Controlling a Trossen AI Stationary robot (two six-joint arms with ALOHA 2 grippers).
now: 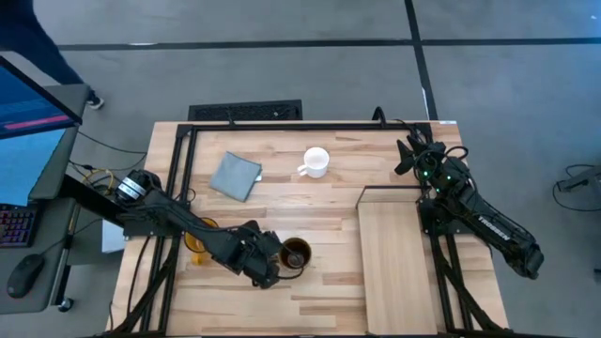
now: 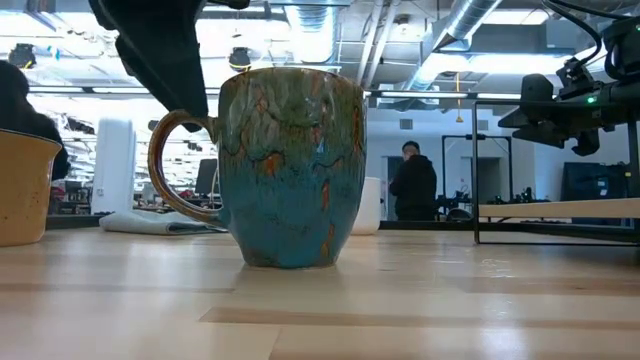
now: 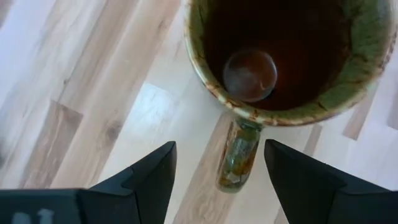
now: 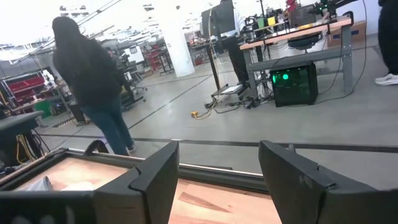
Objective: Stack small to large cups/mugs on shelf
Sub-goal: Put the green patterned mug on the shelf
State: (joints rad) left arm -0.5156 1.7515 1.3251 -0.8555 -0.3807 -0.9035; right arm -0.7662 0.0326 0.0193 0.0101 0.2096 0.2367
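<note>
Left of the dark brown mug (image 1: 297,253), yellow-orange mug (image 1: 197,237) under left arm (image 1: 178,218)

From my remote station I see a planked light wooden tabletop (image 1: 282,202) standing on a smooth grey concrete floor (image 1: 282,75) crossed by dark lines; a blue-lit monitor screen (image 1: 28,89) sits off one side; beyond the table, a workshop hall opens under exposed silver ceiling ducts (image 2: 470,25) and bright strip lights; a person in dark clothing (image 4: 93,87) stands near workbenches; a black computer case with a green glow (image 4: 295,84) rests beneath a long wooden desk (image 4: 298,34).
</note>
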